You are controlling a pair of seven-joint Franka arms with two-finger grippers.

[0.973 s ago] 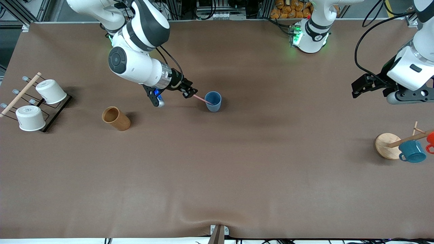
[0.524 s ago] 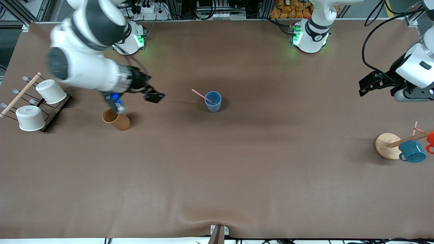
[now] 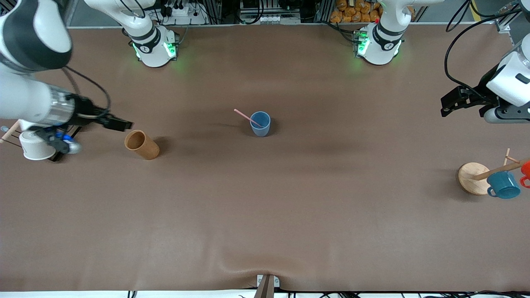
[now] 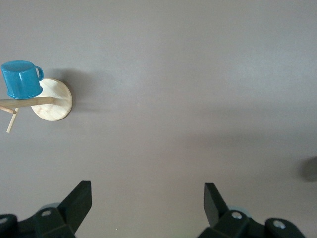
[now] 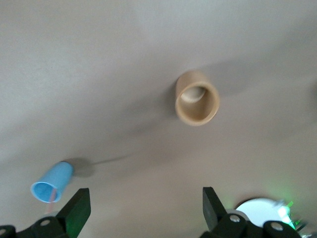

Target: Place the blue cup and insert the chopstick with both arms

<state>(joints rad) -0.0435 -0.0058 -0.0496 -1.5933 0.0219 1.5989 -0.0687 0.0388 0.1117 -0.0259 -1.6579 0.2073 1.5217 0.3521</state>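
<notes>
Already the blue cup [image 3: 260, 123] stands upright on the brown table [image 3: 290, 215], roughly midway between the two arm bases and a little nearer the front camera than either. It serves as the landmark for everything else. The chopstick [image 3: 247, 118] rests inside it, its lower end down in the cup and its upper end leaning out over the rim toward the right arm's end of the table. The tilt looks like the natural rest of a long stick in a short tumbler, propped by the rim. Judging by this, both parts of the task appear done.

The right gripper [image 3: 120, 124] hangs well apart from the blue cup, over the table beside the brown cup [image 3: 142, 145], which sits toward the right arm's end. Its fingers [image 5: 74, 210] are spread wide with nothing between them, and its wrist view shows the blue cup [image 5: 51, 182] far off.

The left gripper [image 3: 449, 102] hangs well apart from the blue cup too, toward the left arm's end, over bare table near the wooden mug rack [image 3: 474, 178] with its teal mug [image 3: 503, 185]. Its fingers [image 4: 78, 201] are also apart and empty. That arm appears to be waiting, held clear so it cannot knock the cup.
</notes>
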